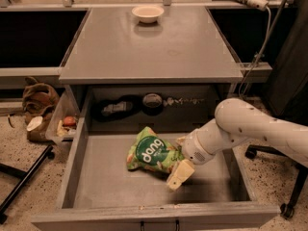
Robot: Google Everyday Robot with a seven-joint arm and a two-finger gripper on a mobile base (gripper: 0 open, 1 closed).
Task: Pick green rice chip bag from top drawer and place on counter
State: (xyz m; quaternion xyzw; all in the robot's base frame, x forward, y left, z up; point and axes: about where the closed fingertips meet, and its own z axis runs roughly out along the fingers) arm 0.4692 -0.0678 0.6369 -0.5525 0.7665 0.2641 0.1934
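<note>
The green rice chip bag [150, 154] lies flat in the middle of the open top drawer [101, 182], its dark "dang" circle facing up. My gripper [180, 158] reaches in from the right on the white arm [250, 126]. It is open, with one cream finger [180, 174] in front of the bag's right end and the other finger [181, 140] behind it. The bag still rests on the drawer's bottom. The grey counter [149, 52] lies above and behind the drawer.
A cream bowl [147, 13] stands at the counter's far edge. Dark objects [115, 108] sit in the recess behind the drawer. A brown bag [38, 100] and a clear bin [65, 124] stand at the left. A chair base [288, 206] is at the right.
</note>
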